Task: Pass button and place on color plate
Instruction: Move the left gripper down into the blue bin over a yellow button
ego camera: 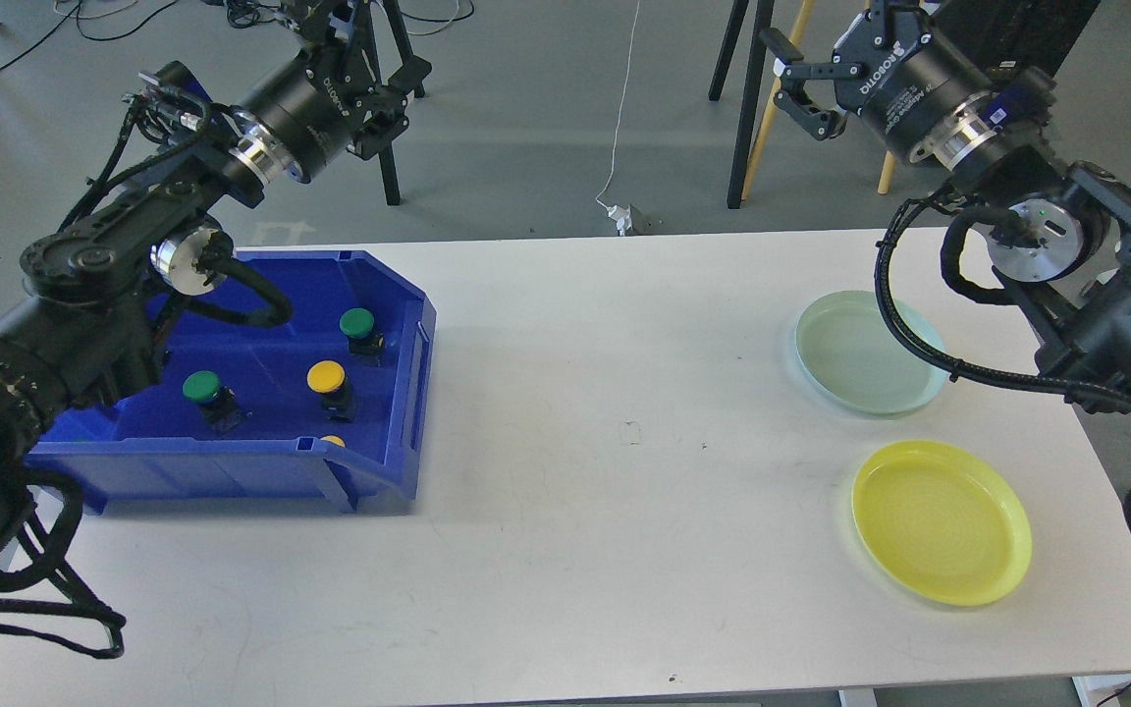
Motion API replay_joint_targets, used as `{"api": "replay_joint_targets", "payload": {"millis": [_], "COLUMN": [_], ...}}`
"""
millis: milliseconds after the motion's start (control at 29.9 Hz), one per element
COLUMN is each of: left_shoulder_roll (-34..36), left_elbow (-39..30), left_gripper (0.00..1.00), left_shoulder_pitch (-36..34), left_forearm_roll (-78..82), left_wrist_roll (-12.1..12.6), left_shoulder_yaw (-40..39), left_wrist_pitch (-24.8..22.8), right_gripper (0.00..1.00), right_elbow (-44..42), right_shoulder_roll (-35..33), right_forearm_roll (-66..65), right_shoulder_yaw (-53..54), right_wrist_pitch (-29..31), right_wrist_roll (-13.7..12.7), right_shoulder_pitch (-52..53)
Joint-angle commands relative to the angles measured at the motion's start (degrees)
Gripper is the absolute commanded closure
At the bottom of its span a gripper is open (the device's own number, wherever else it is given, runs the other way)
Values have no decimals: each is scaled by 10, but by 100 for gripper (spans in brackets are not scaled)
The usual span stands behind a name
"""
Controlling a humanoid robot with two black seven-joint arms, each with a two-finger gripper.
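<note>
A blue bin [399, 393] on the table's left holds several push buttons: a green one [357, 324], another green one [202, 387], a yellow one [326, 376], and a yellow cap [333, 441] partly hidden behind the front wall. On the right lie a pale green plate [865, 353] and a yellow plate [941, 520], both bare. My left gripper [397, 103] hangs high beyond the bin's back, open and holding nothing. My right gripper [796, 83] is raised above the table's far right edge, open, nothing between its fingers.
The white table [605, 462] spans the view between bin and plates. Black tripod legs [737, 108] and a white cable with a plug [624, 211] are on the floor beyond the far edge.
</note>
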Motion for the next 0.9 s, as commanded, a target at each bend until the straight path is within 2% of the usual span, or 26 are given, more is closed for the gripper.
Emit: {"api": "replay_joint_targets", "payload": {"millis": [0,134,234,301,435,502,569,669,803,870], "left_shoulder_roll": [-4,8,12,24,53,73,133,241,349,376], "left_elbow": [0,6,4,-24,-104,-133,-174,-270,-364,-394], "left_gripper": [0,0,0,0,0,0,0,0,0,1], "left_shoulder_pitch": [1,-1,3,27,124,127,126,95,-17,-90], "left_forearm_roll": [-2,-24,-74,-117,-159,-133,-117,-71,102,189], "left_wrist_roll": [0,0,0,0,0,0,0,0,0,0], "left_shoulder_yaw": [-3,-11,-50,-101,-314,-331,-296,-184,16,125], "left_wrist_pitch": [0,0,0,0,0,0,0,0,0,0], "right_gripper": [0,0,0,0,0,0,0,0,0,0], "right_elbow": [-16,-46,-55,-51,-47,-40,-34,-37,-36,-36], "right_shoulder_roll": [9,22,23,19,13,-5,-29,-45,-74,-82], "right_forearm_roll": [2,6,31,38,41,40,39,39,39,39], "right_shoulder_yaw": [24,48,42,42,45,42,39,23,13,14], "right_wrist_pitch": [0,0,0,0,0,0,0,0,0,0], "right_wrist_roll": [2,2,-3,0,0,0,0,0,0,0], "right_shoulder_pitch": [-15,-30,-36,-57,-63,-66,-68,-71,-83,-89]}}
